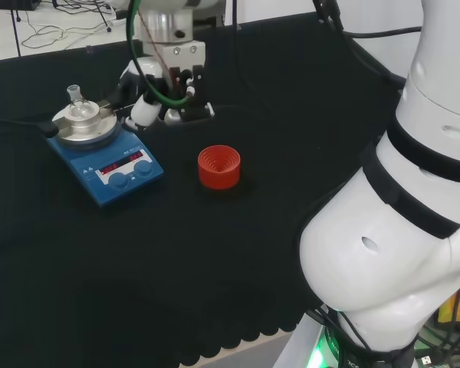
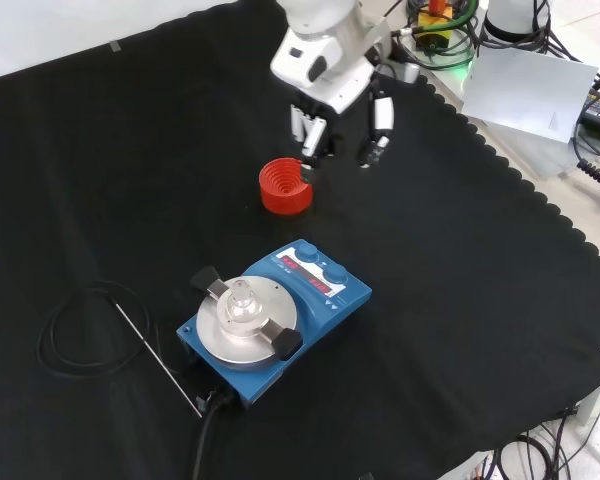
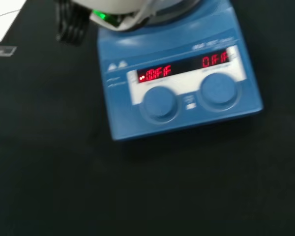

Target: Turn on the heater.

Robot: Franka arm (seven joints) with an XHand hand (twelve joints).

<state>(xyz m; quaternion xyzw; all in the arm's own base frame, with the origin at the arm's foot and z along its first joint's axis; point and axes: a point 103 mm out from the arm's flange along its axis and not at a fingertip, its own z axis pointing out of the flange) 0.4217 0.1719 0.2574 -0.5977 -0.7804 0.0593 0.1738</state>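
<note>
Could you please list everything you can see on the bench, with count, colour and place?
Blue hotplate heater with round metal top: one, blue, front view's lower middle.
Two round blue knobs: two, blue, on the heater's front panel.
Small clear glass flask: one, clear, on the heater's plate.
Red ribbed ring stand: one, red, beyond the heater in the front view.
Black cable: one, black, coiled left of the heater.
Black cloth: one, covering the bench.
Hand: one, black and white, above the red stand, fingers relaxed.

The hand (image 2: 342, 118) hangs above the cloth, its fingers (image 2: 377, 128) relaxed and pointing down, holding nothing.
</note>
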